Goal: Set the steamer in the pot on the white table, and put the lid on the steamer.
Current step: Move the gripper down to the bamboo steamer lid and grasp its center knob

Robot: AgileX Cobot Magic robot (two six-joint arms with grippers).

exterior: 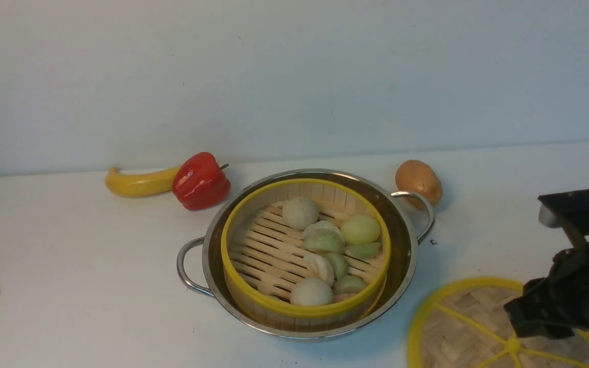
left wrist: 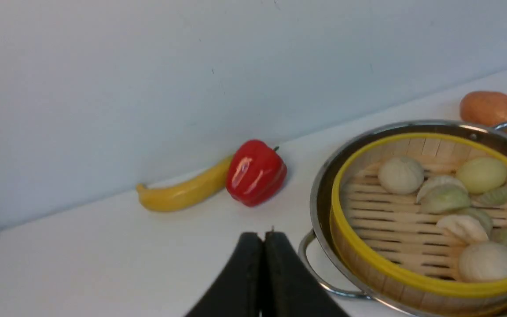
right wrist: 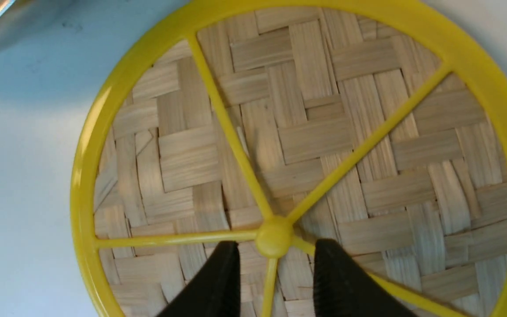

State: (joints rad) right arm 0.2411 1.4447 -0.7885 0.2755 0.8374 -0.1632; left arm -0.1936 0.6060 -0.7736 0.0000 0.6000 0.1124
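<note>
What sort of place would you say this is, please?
Probably a lab bench staged as a mock kitchen: a plain white table against a bare wall, a shiny stainless-steel pot holding a yellow-rimmed bamboo steamer of dumplings, and a glossy red pepper beside a yellow banana.

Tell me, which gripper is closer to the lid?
Right. The right gripper, open, is over the lid, fingers either side of its knob. The left gripper, shut, is beyond the pot, on the side away from the lid.
</note>
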